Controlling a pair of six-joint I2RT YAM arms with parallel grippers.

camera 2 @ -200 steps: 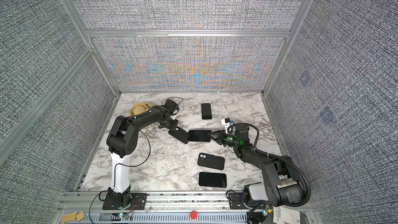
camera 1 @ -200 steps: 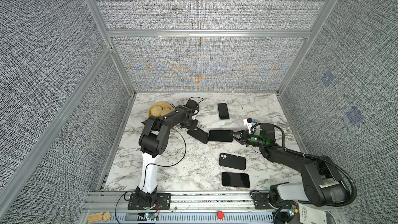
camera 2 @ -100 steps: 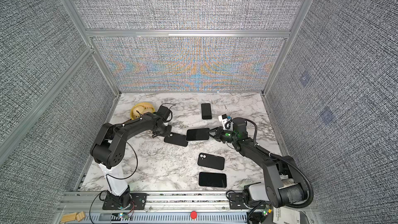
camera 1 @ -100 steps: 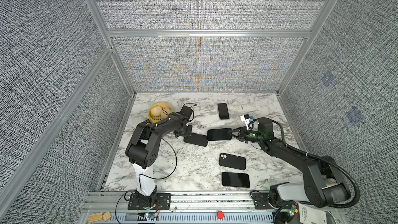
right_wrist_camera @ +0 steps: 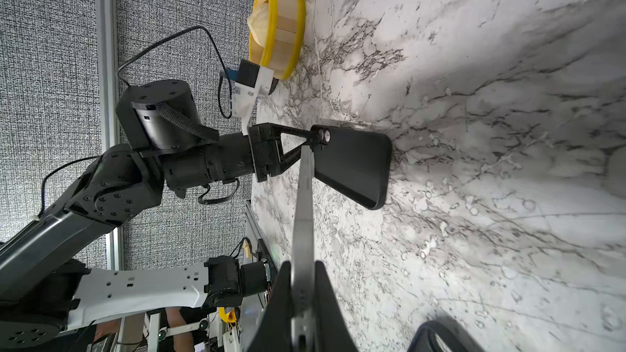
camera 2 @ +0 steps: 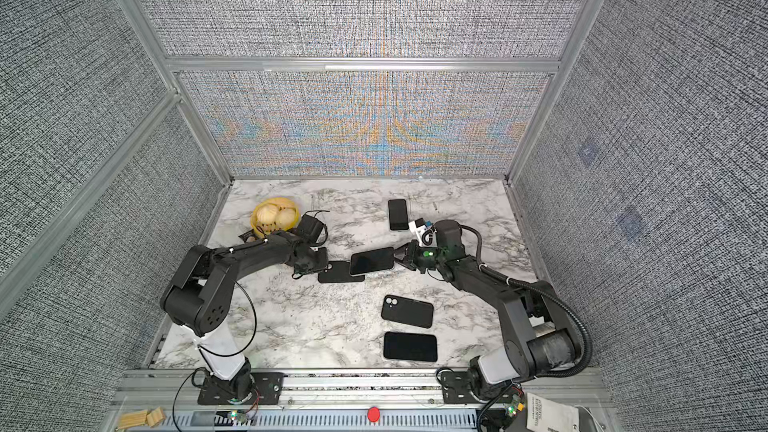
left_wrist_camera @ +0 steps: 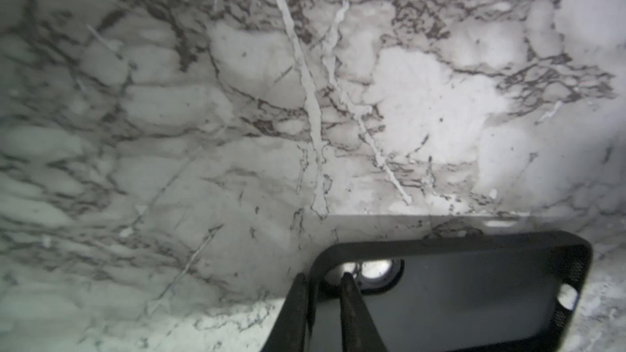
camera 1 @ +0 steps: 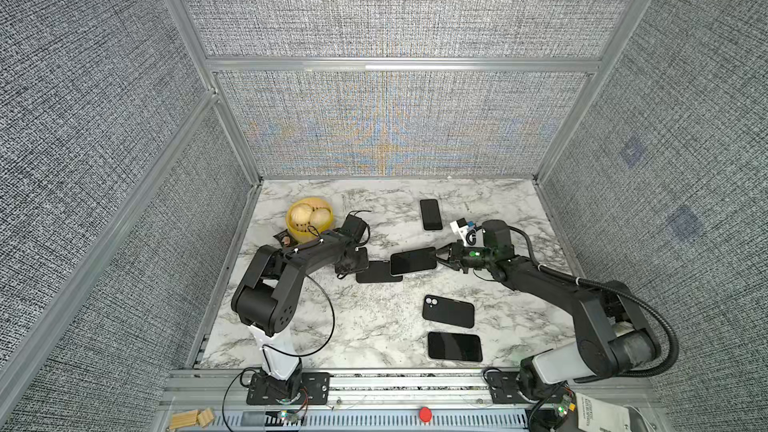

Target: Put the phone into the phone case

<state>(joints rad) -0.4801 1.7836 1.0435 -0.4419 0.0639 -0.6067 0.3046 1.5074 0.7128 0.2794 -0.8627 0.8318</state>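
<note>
- The phone case (camera 1: 377,275), held askew at table height a second ago, now lies flat on the marble table (camera 1: 332,326), apparently set down to receive the phone.
- The left gripper (left_wrist_camera: 321,277) sits astride the case's rim by the camera cut-out, jaws narrowly apart; whether it still pinches cannot be told.
- The right gripper (camera 1: 441,258) stays clamped on one end of the phone (camera 1: 412,261), whose free end overlaps the case.
</note>
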